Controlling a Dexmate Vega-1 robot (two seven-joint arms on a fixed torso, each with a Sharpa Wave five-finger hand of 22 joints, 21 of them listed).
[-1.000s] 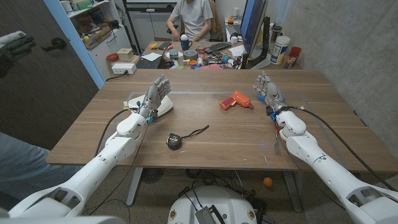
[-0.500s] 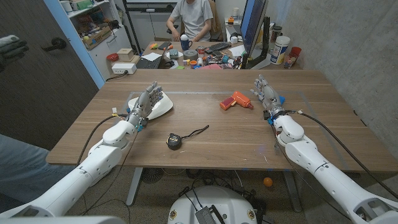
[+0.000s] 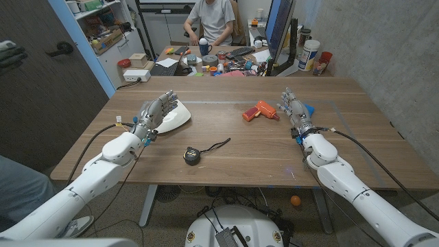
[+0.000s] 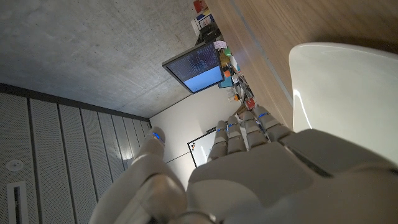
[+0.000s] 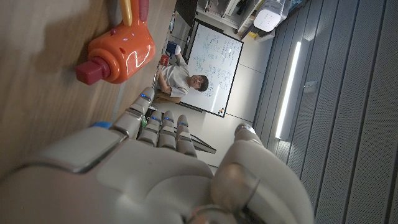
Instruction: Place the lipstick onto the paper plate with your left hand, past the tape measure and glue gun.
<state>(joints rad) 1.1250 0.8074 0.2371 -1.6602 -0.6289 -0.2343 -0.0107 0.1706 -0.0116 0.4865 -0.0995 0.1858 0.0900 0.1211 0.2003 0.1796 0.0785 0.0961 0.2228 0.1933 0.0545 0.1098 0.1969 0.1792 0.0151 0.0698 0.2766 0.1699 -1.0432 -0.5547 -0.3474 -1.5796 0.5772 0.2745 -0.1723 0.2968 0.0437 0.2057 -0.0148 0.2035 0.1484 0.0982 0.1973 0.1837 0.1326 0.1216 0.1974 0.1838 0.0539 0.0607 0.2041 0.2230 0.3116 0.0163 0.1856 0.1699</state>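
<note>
Left robot hand spread beside the paper plate, holding nothing

Can't spot the lipstick anywhere. Right robot hand waits spread too, near the glue gun; tape measure mid-table.

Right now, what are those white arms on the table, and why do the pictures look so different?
It is a robot with two white arms. One camera on its head looks down at the wooden table. Two more sit on its wrists, so those pictures look turned around. Its left hand is beside the white paper plate, holding nothing. Its right hand is empty too, near the orange glue gun. A black tape measure lies in the middle. I cannot spot the lipstick.
</note>
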